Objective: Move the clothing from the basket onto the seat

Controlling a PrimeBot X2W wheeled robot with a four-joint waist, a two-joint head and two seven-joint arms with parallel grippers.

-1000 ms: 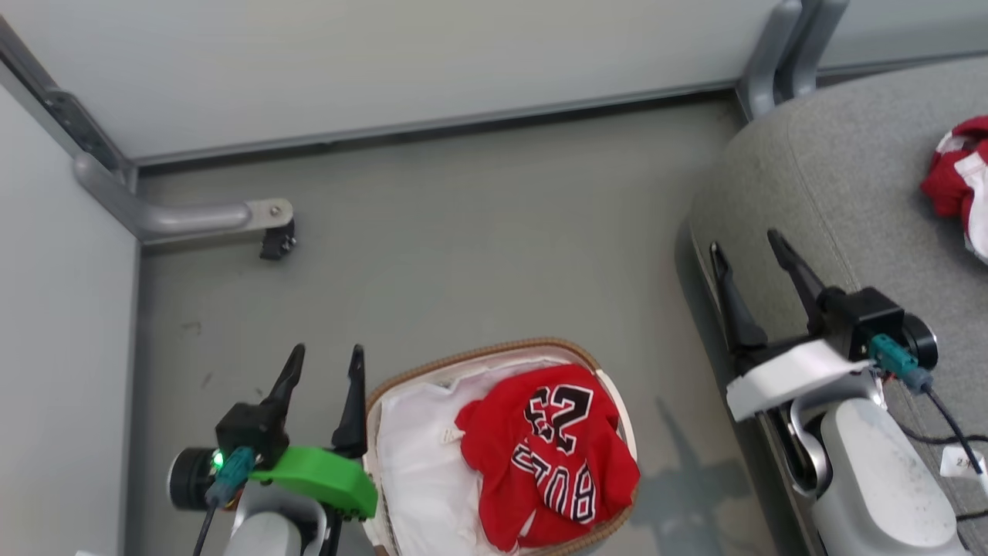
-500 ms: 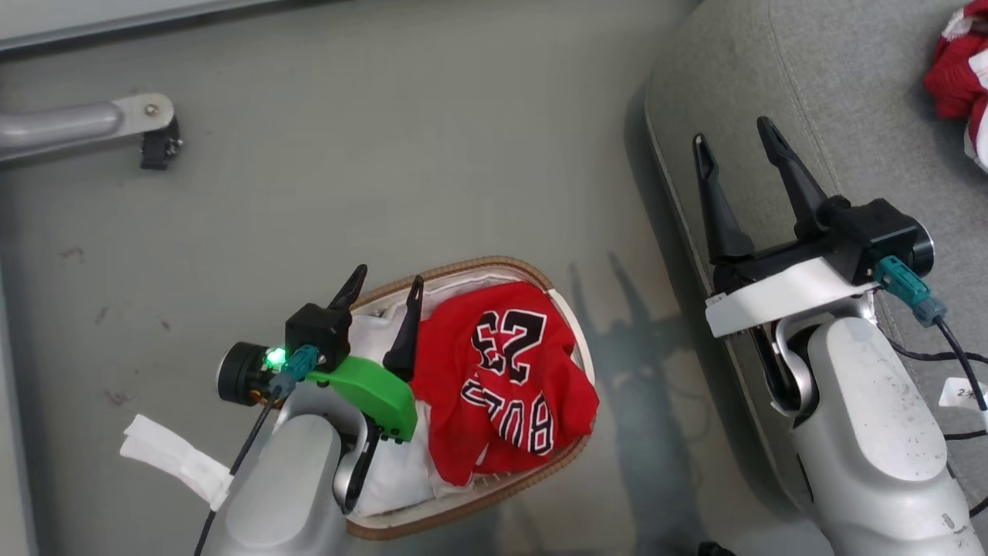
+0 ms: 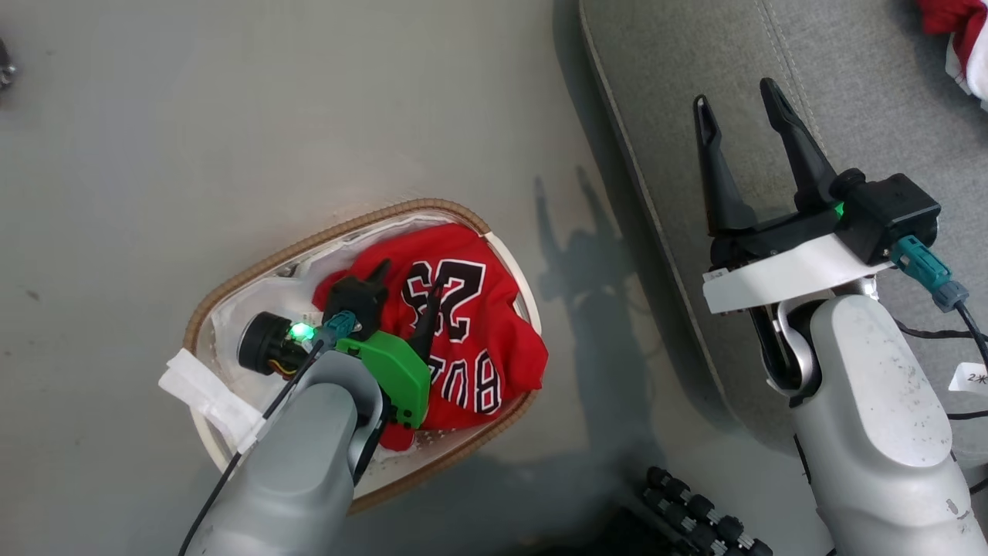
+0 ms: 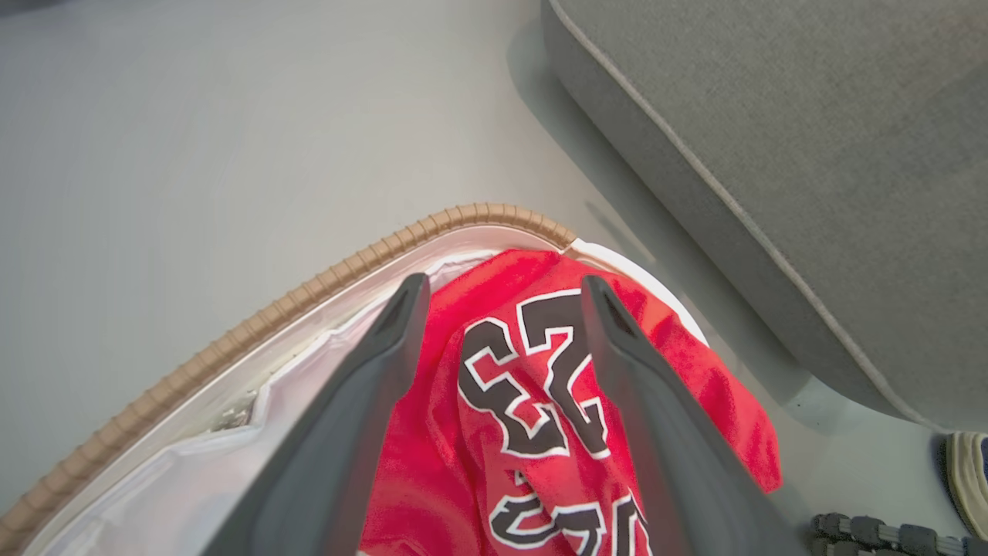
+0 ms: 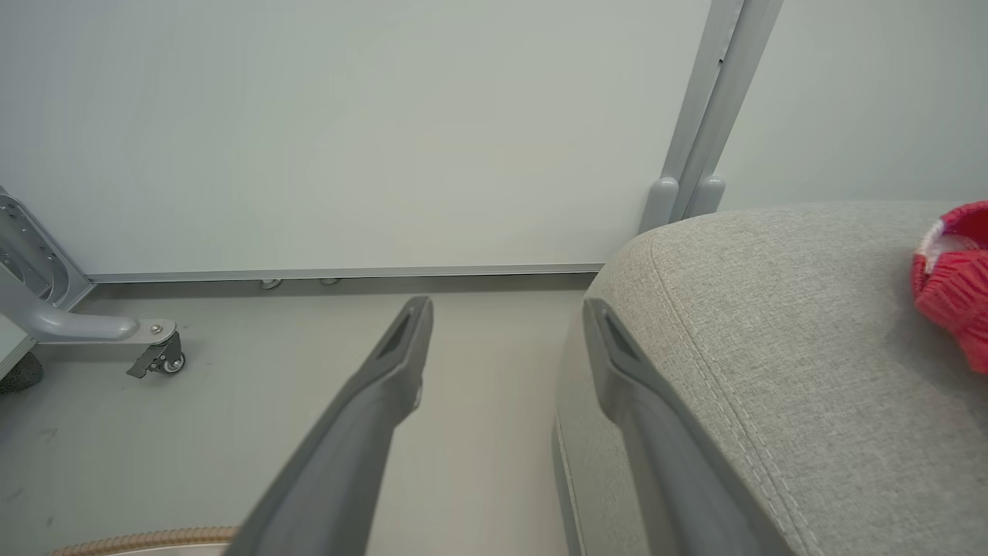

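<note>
Left end effector point(image 3: 411, 275) (spread) over jersey point(image 3: 478, 340) in basket point(image 3: 309, 242)

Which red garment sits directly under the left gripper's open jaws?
The numbered jersey in the basket, under the left gripper; the other red garment lies apart on the sofa.

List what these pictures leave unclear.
- Head view: left gripper and arm hide part of basket and jersey; contact unclear.
- Head view: garment on the sofa, cut off by the top-right corner.
- Left wrist view: jersey lettering, cut off by the bottom edge.
</note>
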